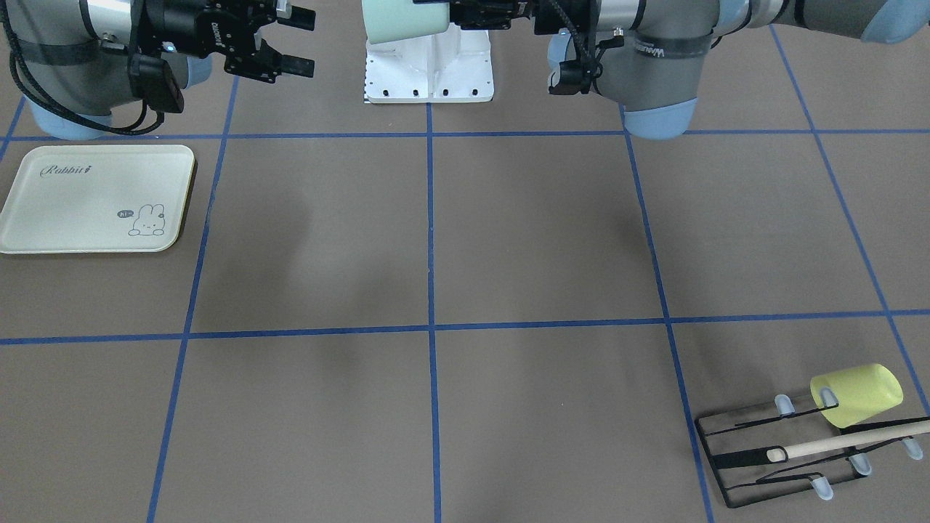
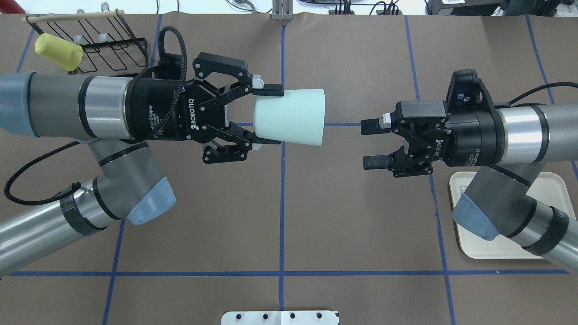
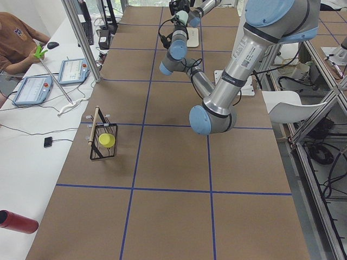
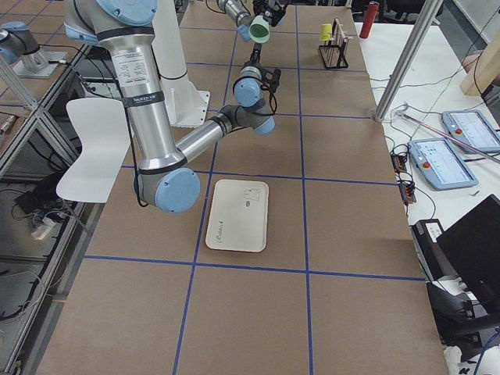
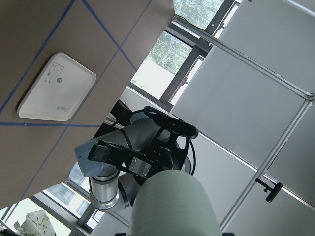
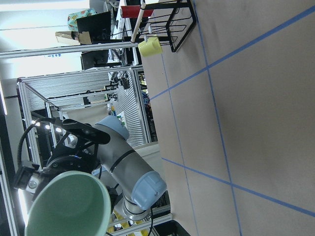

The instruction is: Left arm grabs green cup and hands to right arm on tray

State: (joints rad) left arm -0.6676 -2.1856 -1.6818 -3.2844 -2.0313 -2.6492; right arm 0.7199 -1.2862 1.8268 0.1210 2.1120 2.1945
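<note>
My left gripper (image 2: 267, 116) is shut on the base end of the pale green cup (image 2: 293, 117) and holds it on its side, high above the table's middle. The cup's open mouth points at my right gripper (image 2: 371, 144), which is open, empty and a short gap away at about the same height. In the front view the cup (image 1: 403, 20) and the right gripper (image 1: 294, 40) sit at the top edge. The right wrist view looks into the cup's mouth (image 6: 69, 206). The cream rabbit tray (image 1: 94, 200) lies flat and bare on the table under the right arm.
A pale yellow cup (image 2: 58, 52) rests on a black wire rack (image 2: 108, 45) with a wooden rod at the table's far left corner. The white robot base (image 1: 429, 69) stands at the table's near edge. Blue tape lines grid the brown table.
</note>
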